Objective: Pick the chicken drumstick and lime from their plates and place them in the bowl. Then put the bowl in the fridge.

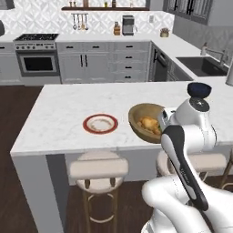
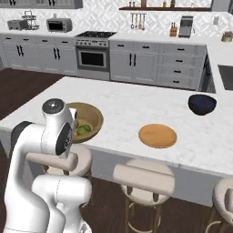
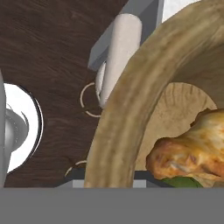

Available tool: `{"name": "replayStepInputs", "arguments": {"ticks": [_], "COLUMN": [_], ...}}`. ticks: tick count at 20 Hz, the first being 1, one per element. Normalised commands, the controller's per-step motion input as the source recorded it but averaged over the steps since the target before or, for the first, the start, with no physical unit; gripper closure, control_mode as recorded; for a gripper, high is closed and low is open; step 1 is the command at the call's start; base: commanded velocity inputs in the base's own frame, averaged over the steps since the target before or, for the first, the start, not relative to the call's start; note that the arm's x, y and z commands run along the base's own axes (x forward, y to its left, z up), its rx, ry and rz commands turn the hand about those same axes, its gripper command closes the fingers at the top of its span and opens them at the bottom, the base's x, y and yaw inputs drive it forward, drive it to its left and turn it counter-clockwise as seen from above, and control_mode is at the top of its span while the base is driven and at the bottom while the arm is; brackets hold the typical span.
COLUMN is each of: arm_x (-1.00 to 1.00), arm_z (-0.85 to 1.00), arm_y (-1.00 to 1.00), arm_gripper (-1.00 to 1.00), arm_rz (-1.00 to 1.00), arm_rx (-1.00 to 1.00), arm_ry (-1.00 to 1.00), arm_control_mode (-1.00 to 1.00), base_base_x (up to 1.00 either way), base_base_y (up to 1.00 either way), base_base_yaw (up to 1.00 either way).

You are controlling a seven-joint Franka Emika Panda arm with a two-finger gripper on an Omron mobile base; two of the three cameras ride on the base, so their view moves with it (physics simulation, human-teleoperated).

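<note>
Marble island (image 1: 63, 109), your station: wooden bowl (image 1: 141, 119) tilted off the near edge, rim clamped in your closed pincer. Inside, drumstick (image 3: 192, 151) atop lime (image 2: 83, 129). Drumstick's long axis uncertain.

The light is soft and even, and the white counter (image 1: 63, 109) looks bright with no glare. It is dark under the counter around the stools (image 1: 98, 169). Up close, the wooden bowl (image 3: 131, 105) looks a bit blurry.
</note>
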Motion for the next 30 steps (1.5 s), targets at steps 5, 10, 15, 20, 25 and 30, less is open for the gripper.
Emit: {"name": "replayStepInputs", "arguments": {"ticks": [5,10,15,20,25,30], "arm_x": [0.0,0.0,0.0,0.0,0.0,0.0], "arm_z": [0.0,0.0,0.0,0.0,0.0,0.0], "arm_y": [0.0,0.0,0.0,0.0,0.0,0.0], "arm_gripper": [1.0,1.0,1.0,1.0,1.0,1.0], "arm_rz": [0.0,0.0,0.0,0.0,0.0,0.0], "arm_rx": [0.0,0.0,0.0,0.0,0.0,0.0], "arm_ry": [0.0,0.0,0.0,0.0,0.0,0.0], "arm_control_mode": [1.0,1.0,1.0,1.0,1.0,1.0], "base_base_x": [0.0,0.04,0.21,0.19,0.52,0.68], "base_base_y": [1.0,1.0,1.0,1.0,1.0,1.0], "base_base_yaw": [0.16,0.09,0.02,0.02,0.0,0.0]}}
